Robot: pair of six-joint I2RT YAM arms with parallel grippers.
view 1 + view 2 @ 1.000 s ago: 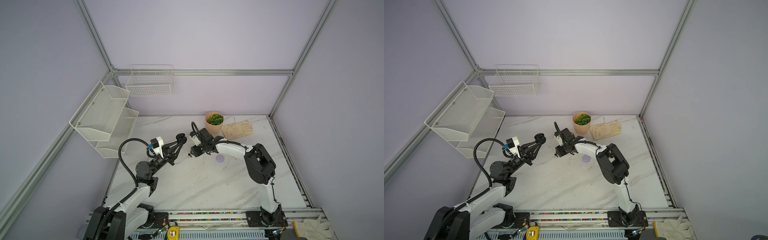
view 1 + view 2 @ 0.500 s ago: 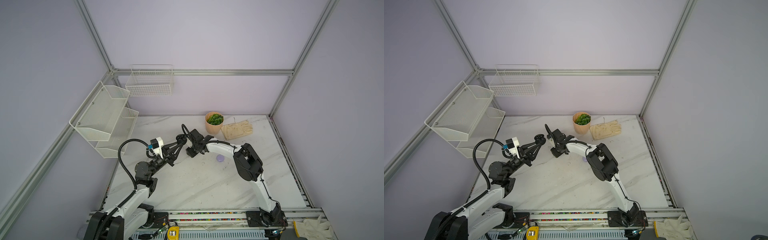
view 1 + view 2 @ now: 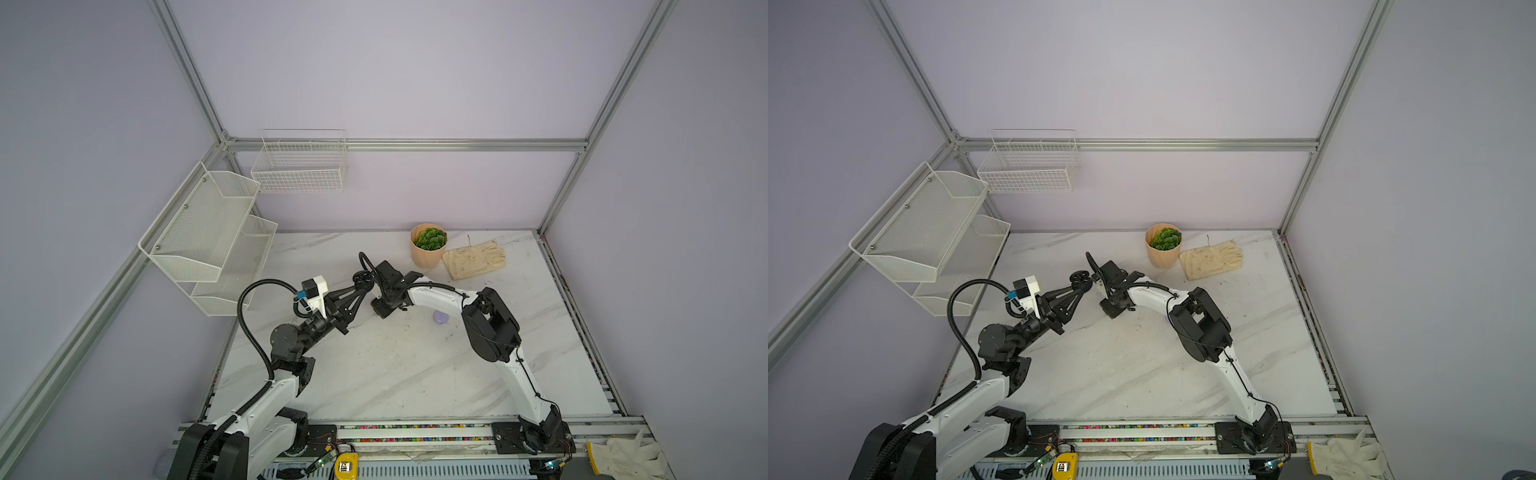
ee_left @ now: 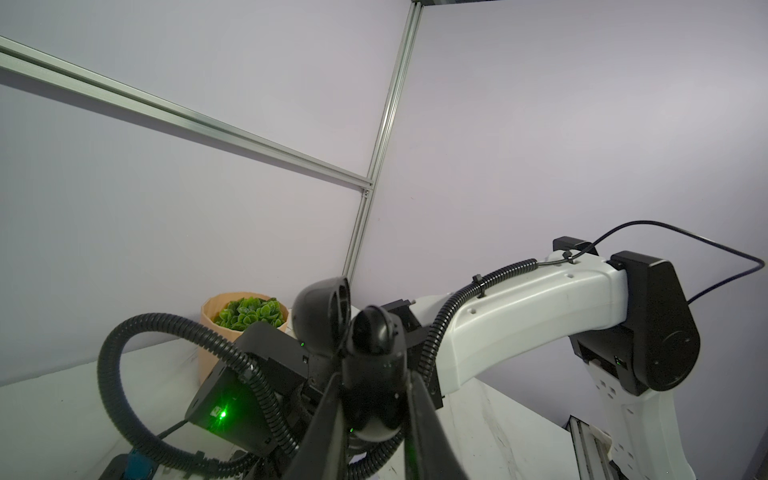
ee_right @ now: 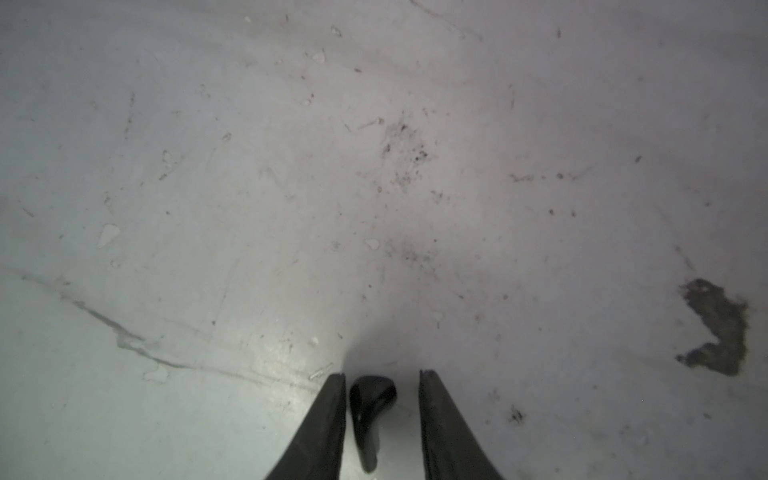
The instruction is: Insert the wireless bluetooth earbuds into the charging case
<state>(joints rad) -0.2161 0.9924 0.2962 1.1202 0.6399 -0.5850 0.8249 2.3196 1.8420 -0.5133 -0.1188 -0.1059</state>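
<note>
My left gripper (image 4: 374, 374) is shut on a black round charging case (image 4: 376, 336), held in the air with its lid (image 4: 322, 307) hinged open; both top views show the case (image 3: 361, 278) (image 3: 1080, 277) at the fingertips. My right gripper (image 5: 382, 374) points down at the marble table (image 5: 249, 187), jaws apart around a black earbud (image 5: 370, 405) lying flat. One finger nearly touches the earbud; a gap remains on the other side. In both top views the right gripper (image 3: 384, 309) (image 3: 1115, 309) stands just right of the held case. A lilac case (image 3: 440, 317) lies partly hidden behind the right arm.
A potted green plant (image 3: 428, 249) and a cream glove (image 3: 473, 259) sit at the back of the table. White mesh shelves (image 3: 208, 232) and a wire basket (image 3: 299, 166) hang on the left and back walls. Another glove (image 3: 623, 457) lies beyond the front rail.
The right arm has swung left toward the held case and lowered to the table, its jaws narrowing around the black earbud. The left gripper has stayed nearly still with the case.
</note>
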